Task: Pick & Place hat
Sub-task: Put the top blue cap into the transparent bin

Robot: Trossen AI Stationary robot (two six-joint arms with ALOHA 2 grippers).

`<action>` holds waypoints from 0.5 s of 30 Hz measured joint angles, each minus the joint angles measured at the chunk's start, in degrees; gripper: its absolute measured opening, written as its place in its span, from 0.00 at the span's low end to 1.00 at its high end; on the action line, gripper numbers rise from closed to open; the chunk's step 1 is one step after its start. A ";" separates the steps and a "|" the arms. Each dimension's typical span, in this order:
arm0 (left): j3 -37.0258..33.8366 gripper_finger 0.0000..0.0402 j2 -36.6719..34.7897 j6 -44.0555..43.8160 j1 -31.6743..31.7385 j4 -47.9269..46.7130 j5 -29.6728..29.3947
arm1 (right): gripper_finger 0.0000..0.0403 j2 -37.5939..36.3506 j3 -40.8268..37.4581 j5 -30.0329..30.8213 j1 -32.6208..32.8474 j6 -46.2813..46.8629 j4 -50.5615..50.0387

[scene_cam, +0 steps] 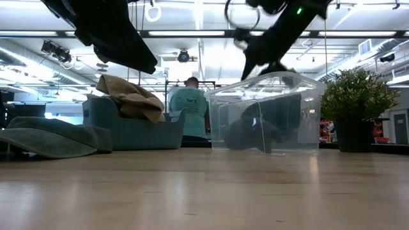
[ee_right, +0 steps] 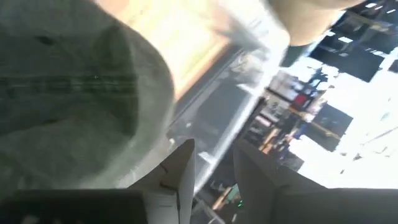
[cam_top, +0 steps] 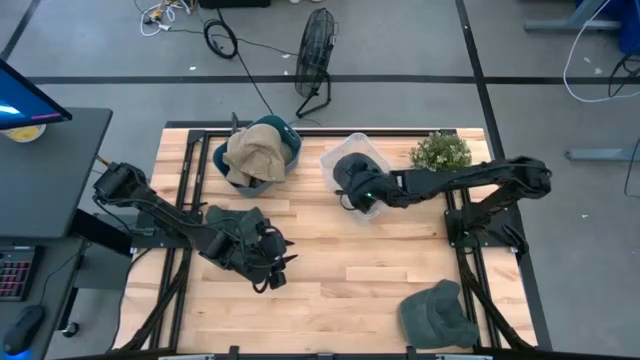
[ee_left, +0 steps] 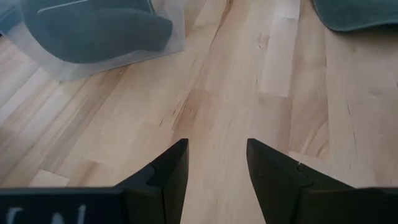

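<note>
While the left gripper (cam_top: 277,268) waits well above bare boards at the table's (cam_top: 330,290) left-centre, its jaws parted and holding nothing, the work sits further right. Beside that arm a dark green hat (cam_top: 232,217) lies on the wood, and behind it a blue bin (cam_top: 285,150) holds a tan hat (cam_top: 252,150).

At centre, the right gripper (cam_top: 350,178) hangs over the clear tub (cam_top: 368,208). A dark hat (scene_cam: 246,133) lies inside the tub, on its floor, as the low view shows through the wall. From the right wrist view the fingers (ee_right: 177,171) stand a little apart with nothing between them, the hat's crown just beside one of them.

This looks like the placing step. To finish it well, the gripper should rise straight up, jaws kept apart, so no fabric snags and nothing nudges the light tub sideways. The tub's rim is near the wrist, so a tilted exit could catch it.

Further right stands a potted plant (cam_top: 440,152), and another green hat (cam_top: 436,314) lies at the table's near right corner, well apart, likely the next pick.
</note>
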 joint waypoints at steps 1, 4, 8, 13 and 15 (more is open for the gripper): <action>-0.01 0.42 0.00 -0.76 -0.02 0.00 -0.01 | 0.27 -1.16 0.00 -0.04 0.89 0.57 0.08; -0.01 0.42 0.00 -2.60 -0.02 -0.07 0.00 | 0.26 -5.49 0.01 0.00 4.09 4.26 0.11; 0.00 0.42 0.00 -8.80 0.17 -0.26 0.07 | 0.26 -11.43 0.02 -2.21 9.30 15.14 -0.65; 0.05 0.42 -0.02 -14.29 0.57 -3.82 2.88 | 0.26 -16.02 0.04 -10.34 14.55 37.22 -1.31; 0.05 0.42 -0.02 -14.42 0.52 -8.12 4.77 | 0.26 -16.73 0.04 -15.17 15.89 48.33 -1.48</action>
